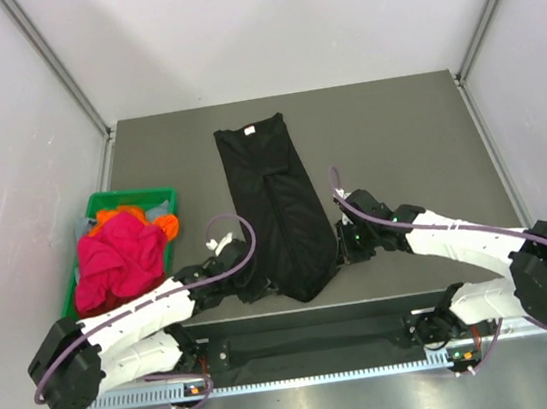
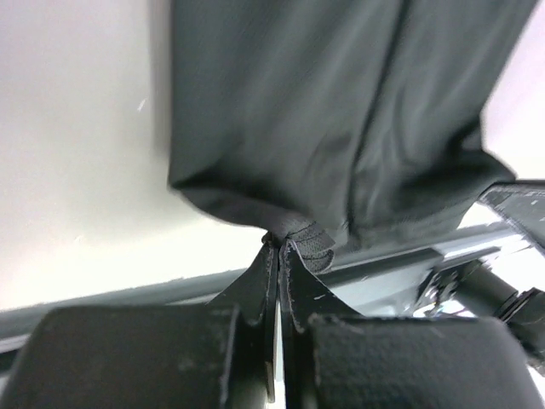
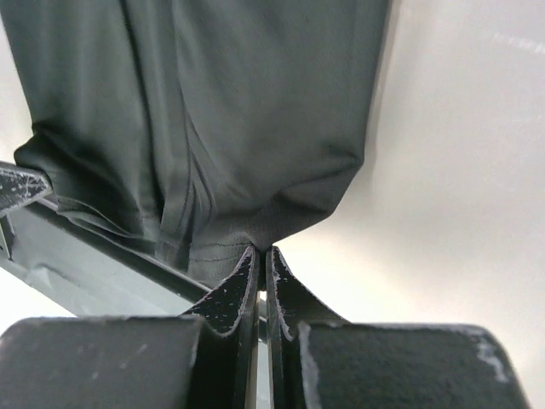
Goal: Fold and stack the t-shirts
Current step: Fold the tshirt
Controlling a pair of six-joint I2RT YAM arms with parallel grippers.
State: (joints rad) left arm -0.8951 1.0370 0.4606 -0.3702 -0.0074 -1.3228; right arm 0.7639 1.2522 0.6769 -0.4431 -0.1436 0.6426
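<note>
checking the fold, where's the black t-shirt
Top view: the black t-shirt lies mid-table, right of the green bin, its near corners pinched by the left gripper and right gripper.

The black t-shirt (image 1: pixel 279 204) is soft, matt, fine-knit cloth with a stitched hem, and the magenta t-shirt (image 1: pixel 115 264) is crumpled matt cloth in a smooth green plastic bin (image 1: pixel 136 192). The table (image 1: pixel 396 138) is dark grey, smooth and matt. The 2 fingers (image 2: pixel 251 294) of the left gripper (image 2: pixel 278 244) are matt black and scuffed with pale specks, like those of the right gripper (image 3: pixel 261 250).
</note>
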